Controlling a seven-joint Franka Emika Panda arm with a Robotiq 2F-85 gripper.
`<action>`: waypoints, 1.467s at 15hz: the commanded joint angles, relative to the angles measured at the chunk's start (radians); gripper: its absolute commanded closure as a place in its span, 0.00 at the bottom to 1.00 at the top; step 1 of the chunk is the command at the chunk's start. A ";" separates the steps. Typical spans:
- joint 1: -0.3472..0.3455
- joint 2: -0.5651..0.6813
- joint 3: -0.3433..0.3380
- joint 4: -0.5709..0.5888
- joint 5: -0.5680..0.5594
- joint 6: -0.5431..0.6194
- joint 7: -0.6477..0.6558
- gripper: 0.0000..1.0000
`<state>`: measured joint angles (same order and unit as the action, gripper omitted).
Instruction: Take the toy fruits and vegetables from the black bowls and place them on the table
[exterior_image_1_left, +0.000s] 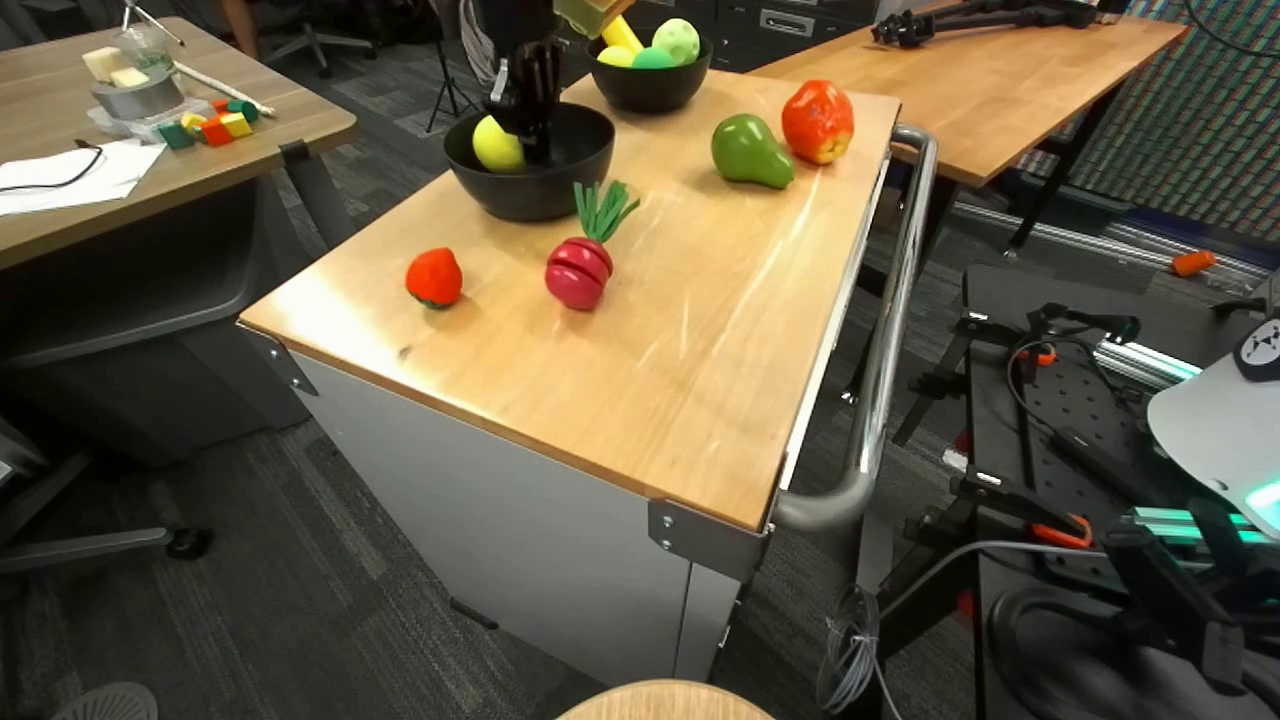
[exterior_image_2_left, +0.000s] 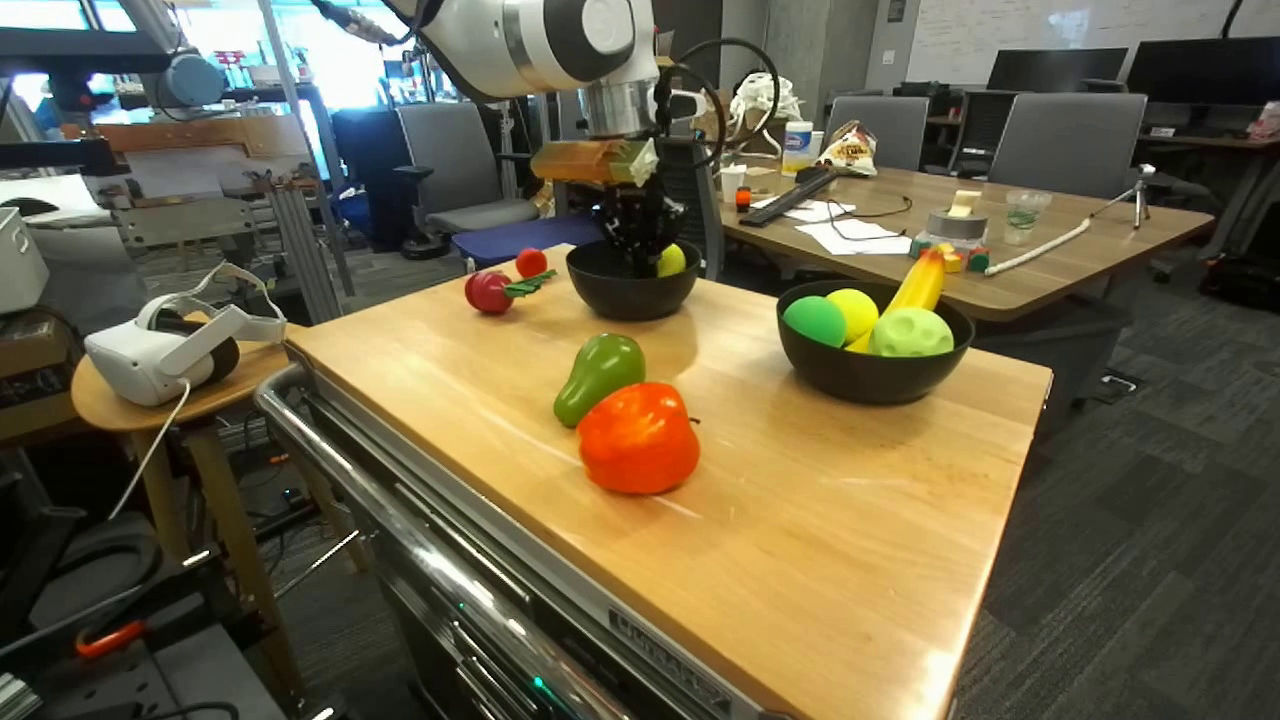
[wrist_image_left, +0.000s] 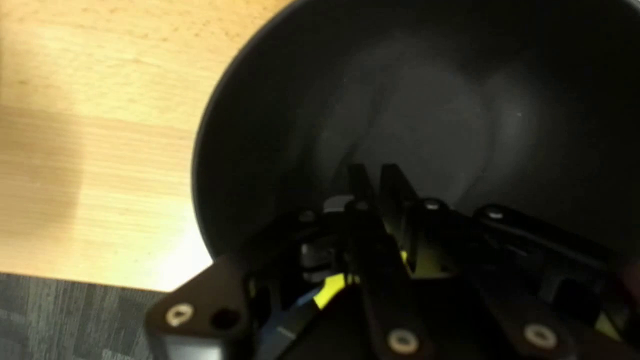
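Gripper: narrow, slim gap between tips, within black bowl. In an exterior view, yellow fruit, same bowl, at nine o'clock from gripper; banana in farther bowl, two o'clock.

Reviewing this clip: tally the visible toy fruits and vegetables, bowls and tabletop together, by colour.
Red to orange-red: 3 (small round toy, radish, large toy)
Green: 3 (pear, dark ball, pale dimpled ball)
Yellow: 3 (banana, banana-side ball, other yellow ball)
Total visible: 9
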<state>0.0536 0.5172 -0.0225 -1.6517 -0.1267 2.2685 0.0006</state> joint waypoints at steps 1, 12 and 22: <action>0.000 -0.051 0.003 0.019 -0.029 -0.009 -0.037 0.66; -0.006 -0.036 0.012 0.024 -0.009 -0.005 -0.038 0.00; -0.005 0.001 0.017 0.014 0.005 -0.010 -0.026 0.00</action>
<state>0.0537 0.5122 -0.0147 -1.6429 -0.1316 2.2625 -0.0283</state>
